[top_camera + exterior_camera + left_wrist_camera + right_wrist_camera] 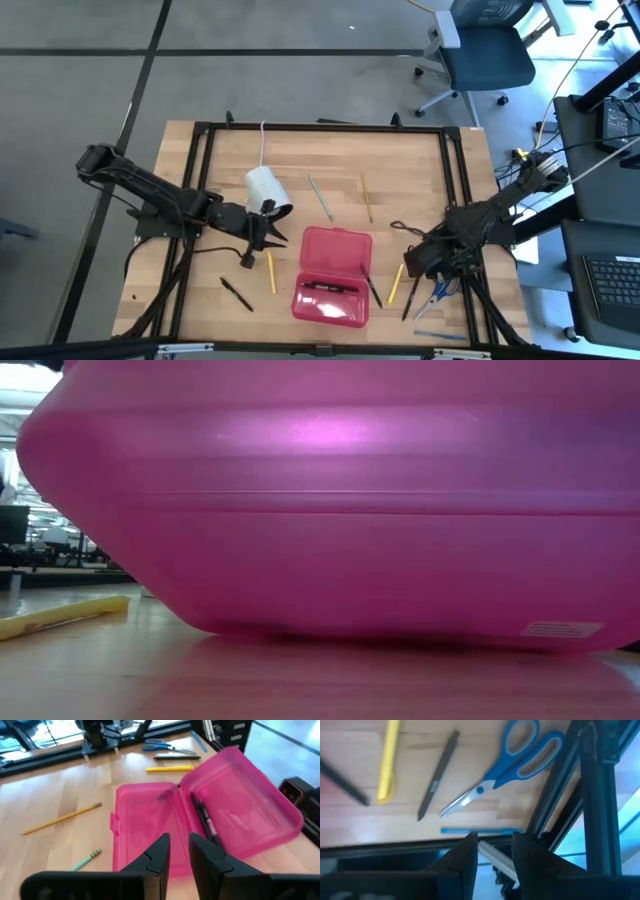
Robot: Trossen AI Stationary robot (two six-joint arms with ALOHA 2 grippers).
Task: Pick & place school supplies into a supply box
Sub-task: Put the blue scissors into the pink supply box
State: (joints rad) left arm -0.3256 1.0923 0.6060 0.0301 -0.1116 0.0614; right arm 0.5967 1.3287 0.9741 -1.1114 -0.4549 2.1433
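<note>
The red supply box (pixel 332 275) lies open on the table's middle near side, with a black pen (pixel 204 818) inside; it fills the low view (pixel 330 510). My left gripper (pixel 262 243) hovers just left of the box, open and holding nothing (pixel 179 842). My right gripper (pixel 418 262) hangs right of the box, open and holding nothing (pixel 495 840), above the blue-handled scissors (pixel 512 760), a black pen (pixel 437 775) and a yellow marker (pixel 387 762). A yellow pencil (pixel 270 272) and a black pen (pixel 237 293) lie left of the box. Green (pixel 320 197) and wood-coloured (pixel 367 197) pencils lie beyond it.
A white cylinder (pixel 267 192) with a cord lies far-left of the box, close to my left arm. A blue pencil (pixel 440 335) lies by the near right edge. Black frame rails (pixel 455 180) run along the table's sides. An office chair (pixel 480 50) stands beyond the table.
</note>
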